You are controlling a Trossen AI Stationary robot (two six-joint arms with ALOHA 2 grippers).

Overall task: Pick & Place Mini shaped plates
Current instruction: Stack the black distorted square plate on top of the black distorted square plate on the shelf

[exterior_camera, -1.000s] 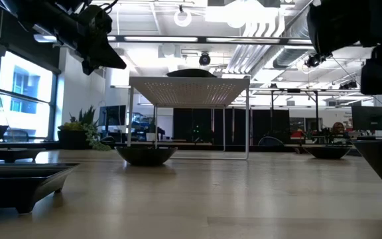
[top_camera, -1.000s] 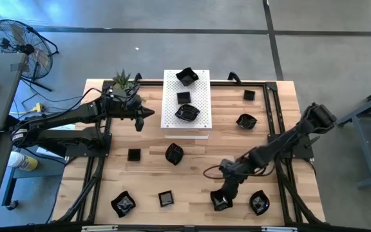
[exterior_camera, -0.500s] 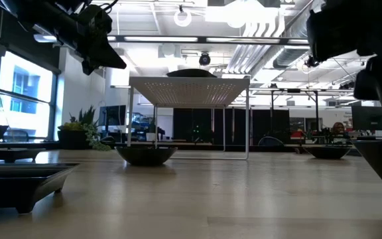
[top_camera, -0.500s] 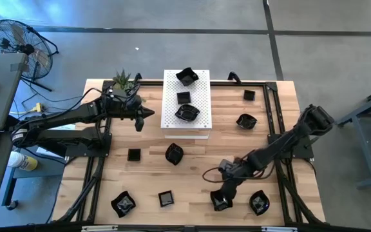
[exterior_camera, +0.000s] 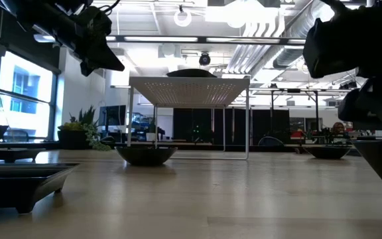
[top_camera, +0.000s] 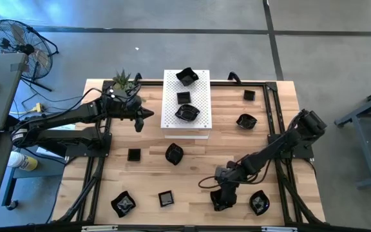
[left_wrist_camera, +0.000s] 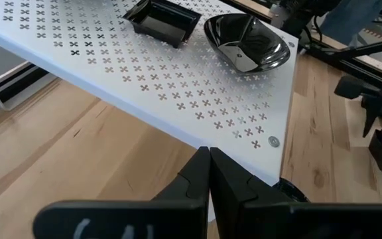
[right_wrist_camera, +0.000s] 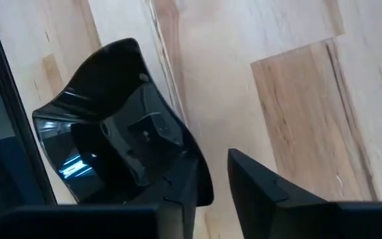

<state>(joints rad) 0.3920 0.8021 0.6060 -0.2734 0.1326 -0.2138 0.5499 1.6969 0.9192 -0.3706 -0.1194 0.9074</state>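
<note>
Three glossy black mini plates (top_camera: pixel 184 96) sit on the white perforated rectangular board (top_camera: pixel 200 116). The right gripper (top_camera: pixel 220 198), parted, straddles the rim of another wavy black dish (right_wrist_camera: pixel 111 126) near the wooden counter's (top_camera: pixel 198 169) front edge. The left gripper (top_camera: pixel 148 113), closed and empty, hovers beside the board.

Table (top_camera: pixel 198 171): pale planked wood, smooth matt finish. Mini shaped plates (right_wrist_camera: pixel 121 143): glossy black, reflective. Perforated board (left_wrist_camera: pixel 144 73): white, matt, apparently sheet metal.

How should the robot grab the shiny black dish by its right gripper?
By its upturned rim, from above: one finger inside the dish, one outside. The right gripper is over it with fingers apart, and the wall there stands thin and steep, probably easy to pinch.
</note>
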